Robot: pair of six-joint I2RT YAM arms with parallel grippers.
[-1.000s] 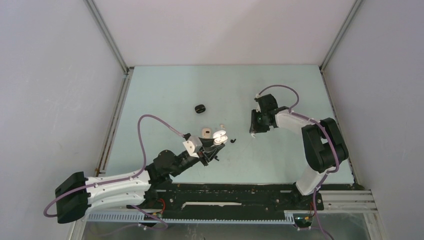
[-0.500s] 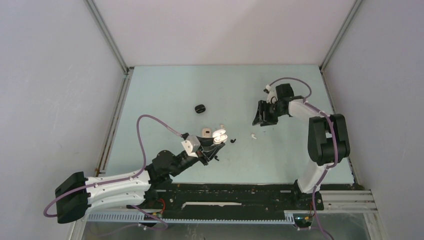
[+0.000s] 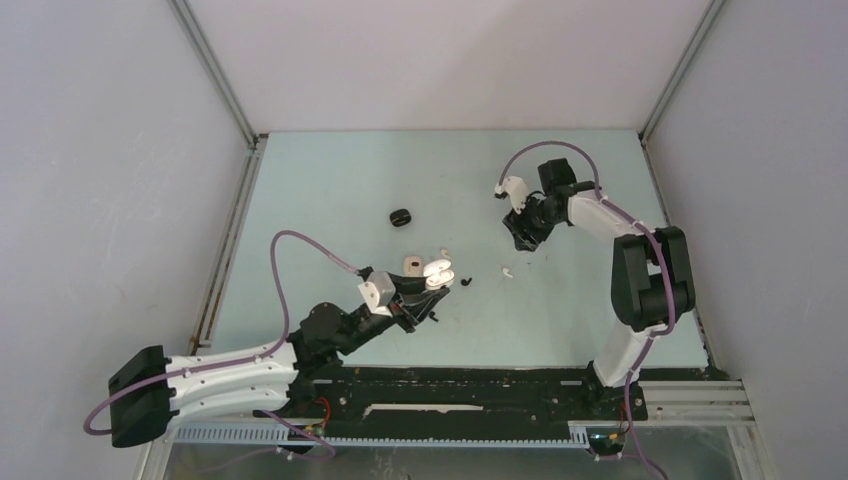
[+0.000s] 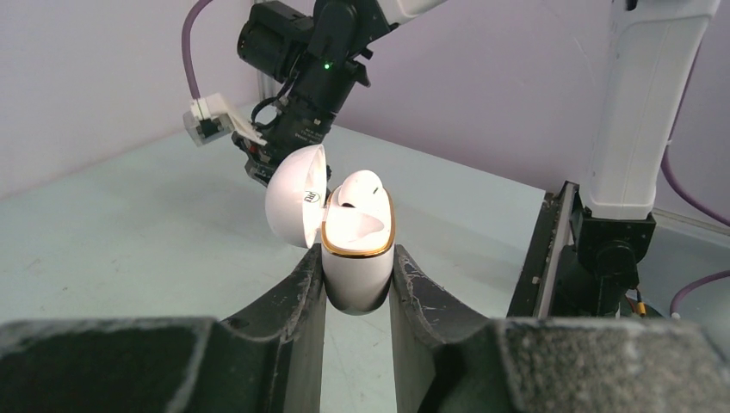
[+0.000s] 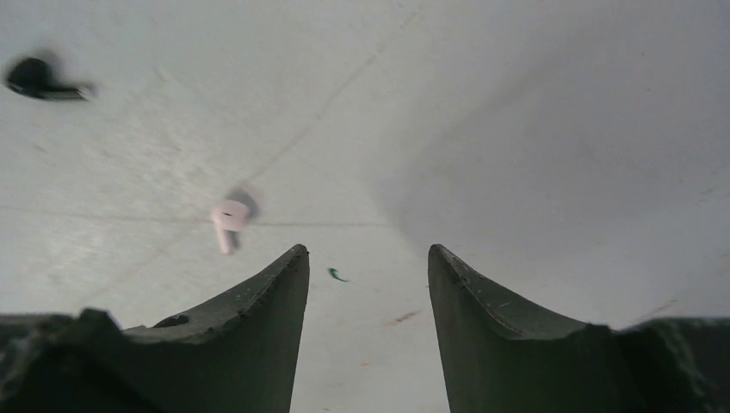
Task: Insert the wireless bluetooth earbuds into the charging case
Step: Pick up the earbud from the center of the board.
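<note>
Tabletop (image 5: 516, 129) bears a white earbud (image 5: 228, 219) lying flat, stem toward right pincer (image 5: 368, 252).

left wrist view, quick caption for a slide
Left tool clamps an open white, gold-rimmed charging case, one white earbud seated inside.

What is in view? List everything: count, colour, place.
white case: one, lid open, held mid-table
seated earbud: one, white, inside that case
loose earbud: one, white, on table right of white case
black earbuds: two, one on table between them, one in front of white case by left jaws
tiny white piece: one, just behind white case
pale case: one, beige, left of white case
black case: one, farther back
table: one, pale green
left jaws: black, shut on white case
right jaws: black, open, farther right
</note>
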